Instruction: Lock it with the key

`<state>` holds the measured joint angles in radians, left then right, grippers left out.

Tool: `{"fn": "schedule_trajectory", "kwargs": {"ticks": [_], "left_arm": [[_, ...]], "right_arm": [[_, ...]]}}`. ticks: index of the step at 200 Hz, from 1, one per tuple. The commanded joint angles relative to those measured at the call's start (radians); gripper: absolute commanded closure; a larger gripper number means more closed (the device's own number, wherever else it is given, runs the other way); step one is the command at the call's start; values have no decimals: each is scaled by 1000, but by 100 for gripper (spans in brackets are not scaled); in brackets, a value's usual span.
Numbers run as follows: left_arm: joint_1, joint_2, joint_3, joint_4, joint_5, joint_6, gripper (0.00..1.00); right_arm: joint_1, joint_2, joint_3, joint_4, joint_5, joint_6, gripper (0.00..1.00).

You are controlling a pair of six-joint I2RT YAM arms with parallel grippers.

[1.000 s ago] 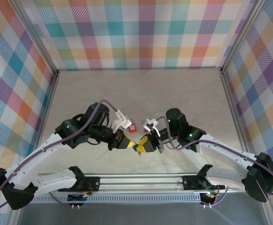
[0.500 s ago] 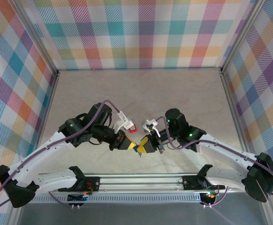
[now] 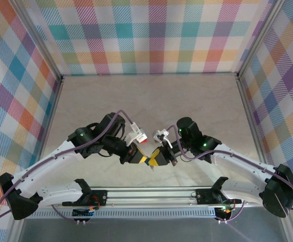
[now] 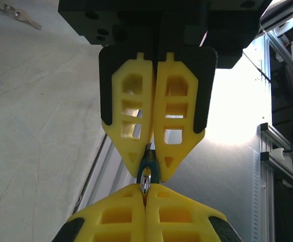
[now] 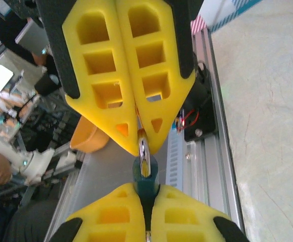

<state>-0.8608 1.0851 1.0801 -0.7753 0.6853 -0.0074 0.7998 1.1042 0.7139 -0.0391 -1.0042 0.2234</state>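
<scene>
A small teal padlock [image 3: 150, 161] hangs between my two grippers above the near edge of the table. My left gripper [image 4: 149, 169] is shut on the silver shackle, with the teal body [image 4: 149, 169] in the opposite yellow fingers. My right gripper [image 5: 143, 147] is shut on the teal body [image 5: 145, 181], whose shackle runs into the left gripper's fingers. In the top view my left gripper [image 3: 144, 160] and my right gripper [image 3: 155, 160] meet tip to tip. A key [image 4: 16, 15] on a ring lies on the table, apart from both grippers.
The aluminium rail [image 3: 151, 194] that carries the arm bases runs just below the grippers. Checked walls [image 3: 151, 35] close the table on three sides. The pale tabletop [image 3: 151, 101] stretches away behind the arms.
The left arm's wrist and elbow have swung right, toward the middle. Both grippers stay shut on the padlock at about the same spot. The right arm has barely moved.
</scene>
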Motion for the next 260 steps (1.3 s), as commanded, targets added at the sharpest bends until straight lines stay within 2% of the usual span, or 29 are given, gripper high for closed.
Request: {"fn": "schedule_trajectory", "kwargs": {"ticks": [1, 35, 83, 107, 122, 132, 143, 161, 189, 210, 246, 260], "left_arm": [[-55, 45, -53, -9, 106, 6, 100], [-61, 39, -51, -16, 122, 9, 100], [-57, -6, -58, 37, -3, -6, 100], [-37, -6, -59, 82, -33, -24, 100], [-22, 2, -50, 95, -29, -25, 100], [-15, 7, -43, 104, -29, -25, 100], [-7, 9, -34, 114, -28, -24, 100], [7, 9, -24, 129, -26, -25, 100], [22, 10, -1, 124, -24, -13, 100], [36, 7, 14, 108, -59, 0, 100], [82, -17, 9, 165, -174, -53, 100], [106, -25, -5, 209, -161, -82, 100]], "right_arm": [[-21, 18, 132, 182, 0, -5, 100], [-34, 41, 159, 199, -18, 9, 100], [-34, 28, 126, 163, 27, -18, 100], [-34, 25, 112, 141, 60, -25, 87], [-34, 6, 96, 127, 110, -39, 85], [-35, -9, 85, 122, 145, -49, 75], [-34, -31, 69, 125, 198, -47, 60], [-35, -72, 40, 141, 247, -60, 54], [-36, -133, 1, 149, 398, -60, 33], [-36, -191, -50, 184, 491, -28, 23], [-39, -294, -143, 205, 569, 46, 19], [-43, -333, -191, 226, 577, 81, 19]]}}
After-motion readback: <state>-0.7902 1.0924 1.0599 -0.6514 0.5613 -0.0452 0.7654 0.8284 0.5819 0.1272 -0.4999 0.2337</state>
